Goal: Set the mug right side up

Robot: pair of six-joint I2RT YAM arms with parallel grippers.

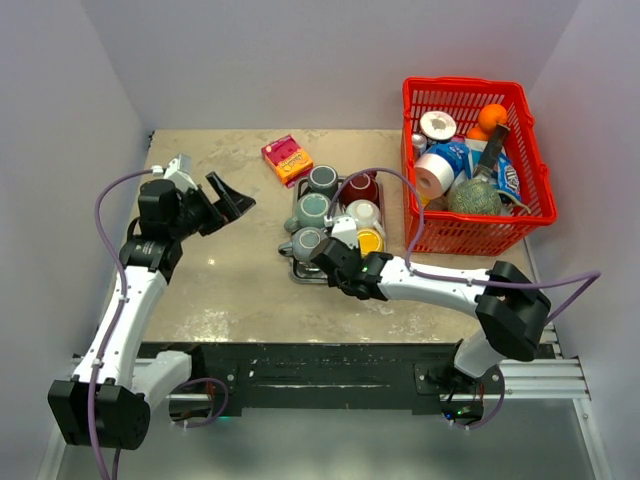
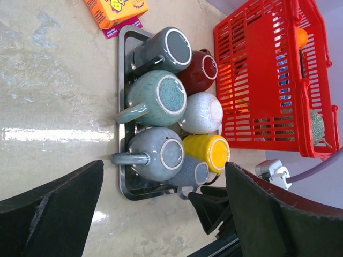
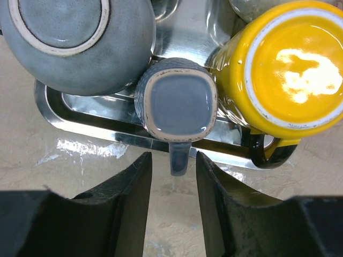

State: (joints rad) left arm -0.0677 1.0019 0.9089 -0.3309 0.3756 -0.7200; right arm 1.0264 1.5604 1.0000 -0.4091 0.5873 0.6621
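A small blue-grey mug with a square base (image 3: 179, 101) stands upside down at the near edge of a metal tray (image 3: 107, 126), its handle (image 3: 179, 159) pointing toward me. It also shows in the left wrist view (image 2: 195, 172). My right gripper (image 3: 172, 160) is open, its fingertips on either side of the handle's end without touching it. In the top view the right gripper (image 1: 325, 256) covers this mug. My left gripper (image 1: 228, 200) is open and empty, raised over the table left of the tray (image 1: 300, 277).
Several other mugs stand upside down on the tray: grey-blue (image 3: 69, 37), yellow (image 3: 289, 69), teal (image 2: 158, 98), dark grey (image 2: 166, 49), maroon (image 2: 198, 72), white speckled (image 2: 201, 112). A red basket (image 1: 470, 235) of goods stands right. An orange box (image 1: 287, 159) lies behind the tray.
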